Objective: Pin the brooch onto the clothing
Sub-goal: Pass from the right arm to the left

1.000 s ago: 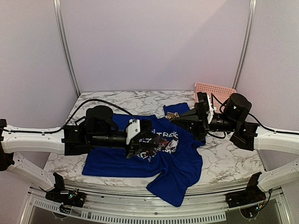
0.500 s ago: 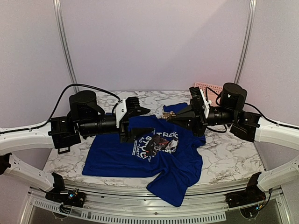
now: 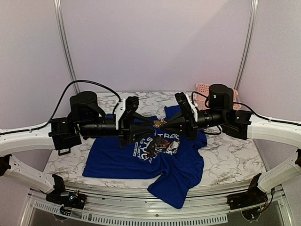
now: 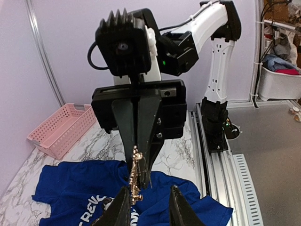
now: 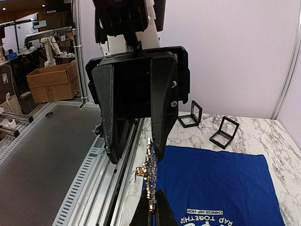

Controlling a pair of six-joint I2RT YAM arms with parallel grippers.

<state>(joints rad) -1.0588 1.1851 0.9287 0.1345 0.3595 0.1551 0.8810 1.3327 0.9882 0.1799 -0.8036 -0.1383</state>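
Because the brooch [image 3: 158, 124] is small, stiff and light, with a thin pin that may bend, we judge it should be held by its ends, while the clothing [image 3: 113, 160], soft and limp, lies spread on the table [image 3: 235, 155] in the lower middle of the top view. At the centre of that view, in the air over the shirt, the right gripper [image 5: 151, 209] is closed tight on one end of the brooch. The left gripper [image 4: 149, 202] stands partly open around the other end, and we cannot tell if a finger touches it.
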